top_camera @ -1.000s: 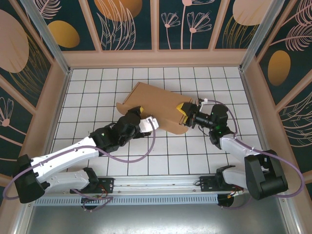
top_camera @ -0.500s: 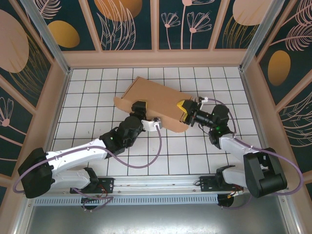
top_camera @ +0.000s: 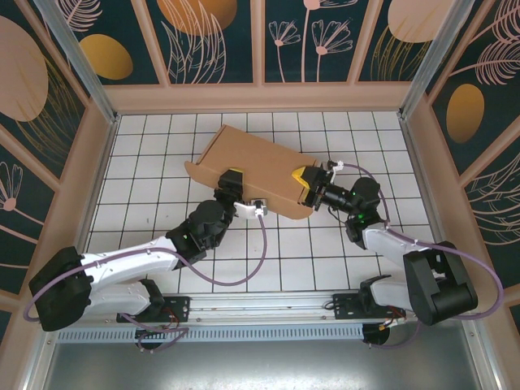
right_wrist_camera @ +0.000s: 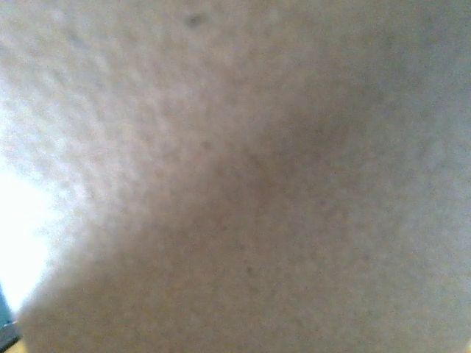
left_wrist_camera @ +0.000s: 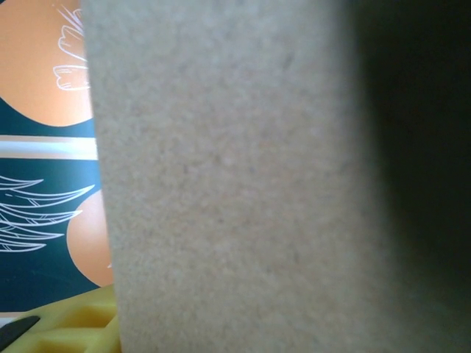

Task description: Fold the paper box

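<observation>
The paper box (top_camera: 260, 166) is held slantwise above the white tiled floor (top_camera: 154, 138) in the upper middle of the top view. Its long side runs from upper left down to lower right. It is partly folded: a rounded flap sticks out at its left end, and the broad brown panel seems to tilt up off the tiles.

The left gripper (top_camera: 232, 180) is at the near long edge of the box, left of centre, with a yellow finger lying over the cardboard. In the left wrist view the box (left_wrist_camera: 243, 184) is a close brown sheet across most of the frame, with a yellow finger (left_wrist_camera: 73, 323) at the lower left corner just beside it. I cannot tell whether this claw has closed on the sheet or only rests against it.

The right gripper (top_camera: 305, 184) is at the box's right end, its yellow fingers touching that edge. The right wrist view shows blurred cardboard (right_wrist_camera: 235, 176) right up close. This claw pinches the edge.

Dark panels with orange and pink plant shapes (top_camera: 211, 32) wall in the floor.
</observation>
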Robot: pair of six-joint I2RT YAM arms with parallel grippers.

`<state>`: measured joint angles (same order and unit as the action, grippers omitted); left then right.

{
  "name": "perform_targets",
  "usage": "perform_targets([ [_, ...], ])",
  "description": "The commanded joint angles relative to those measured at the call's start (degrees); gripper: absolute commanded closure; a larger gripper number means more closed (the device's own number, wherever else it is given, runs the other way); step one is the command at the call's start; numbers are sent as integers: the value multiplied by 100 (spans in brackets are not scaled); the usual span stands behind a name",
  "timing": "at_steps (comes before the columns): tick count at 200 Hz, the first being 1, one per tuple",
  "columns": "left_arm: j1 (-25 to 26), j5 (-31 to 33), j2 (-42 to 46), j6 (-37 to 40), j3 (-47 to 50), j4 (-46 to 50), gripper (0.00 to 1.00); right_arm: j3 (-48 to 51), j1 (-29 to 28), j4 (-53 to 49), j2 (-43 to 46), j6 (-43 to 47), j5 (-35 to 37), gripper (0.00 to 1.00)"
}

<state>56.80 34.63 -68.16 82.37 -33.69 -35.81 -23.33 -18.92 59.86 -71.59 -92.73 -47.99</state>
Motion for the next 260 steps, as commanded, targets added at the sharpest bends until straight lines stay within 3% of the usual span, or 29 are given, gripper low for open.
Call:
perform_targets([
  [1,14,94,214,91,-35,-388,55,44,-178,299,12,-114,-314,47],
  [69,25,203,691,-518,-79,626,73,118,-99,44,154,95,-133,29],
  [93,25,237,829,-685,-145,1138,74,144,25,-248,315,317,-106,22],
  [115,19,282,940,-1233,-496,2134,74,121,345,-1586,897,1002,174,15],
  [130,23,256,888,-1904,-1050,3342,74,44,653,-3278,1512,1641,913,11],
  [149,26,180,572,-2953,-2025,5029,72,-57,970,-4663,2242,2283,1826,1],
  [193,33,-930,-660,-5152,-4256,8859,69,-783,1302,-5970,2741,4152,2632,1],
  [220,119,-1603,-964,-5709,-4826,9444,66,-1423,1294,-6709,2658,5164,2980,7],
  [260,160,-1745,-1522,-6024,-5089,9860,70,-1962,1294,-7153,2611,5703,2627,20],
])
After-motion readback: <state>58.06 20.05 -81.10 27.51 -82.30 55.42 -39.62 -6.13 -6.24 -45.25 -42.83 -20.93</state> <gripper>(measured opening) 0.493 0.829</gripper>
